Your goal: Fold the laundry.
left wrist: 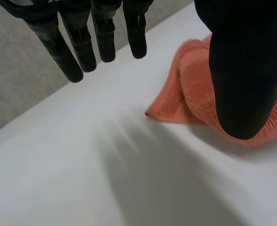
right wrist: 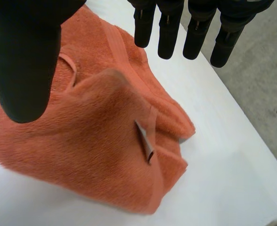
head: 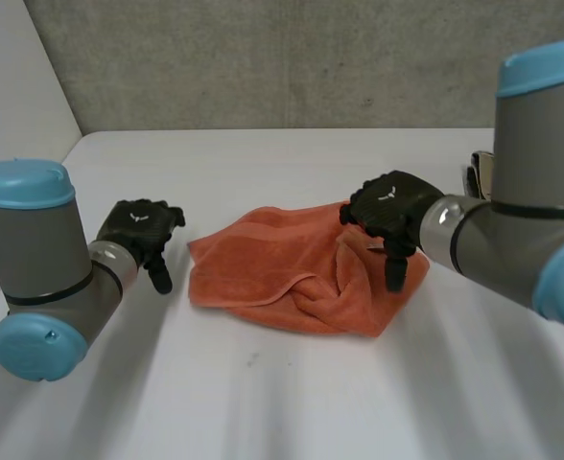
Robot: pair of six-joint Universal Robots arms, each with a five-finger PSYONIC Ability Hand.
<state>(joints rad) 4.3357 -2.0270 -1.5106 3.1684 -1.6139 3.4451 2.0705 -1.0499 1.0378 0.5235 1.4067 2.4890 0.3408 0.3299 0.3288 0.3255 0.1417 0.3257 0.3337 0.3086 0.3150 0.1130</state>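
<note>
An orange towel lies loosely folded and rumpled in the middle of the white table. My right hand hovers over the towel's right part, fingers straight and spread, holding nothing. In the right wrist view the towel lies below the open fingers and thumb, a small loop tag showing on its top fold. My left hand is just left of the towel, apart from it and open. In the left wrist view its fingers point at bare table, with the towel's corner beside the thumb.
A grey wall runs behind the table's far edge. A dark and light object sits at the far right, half hidden by my right arm. Bare table lies beyond the towel.
</note>
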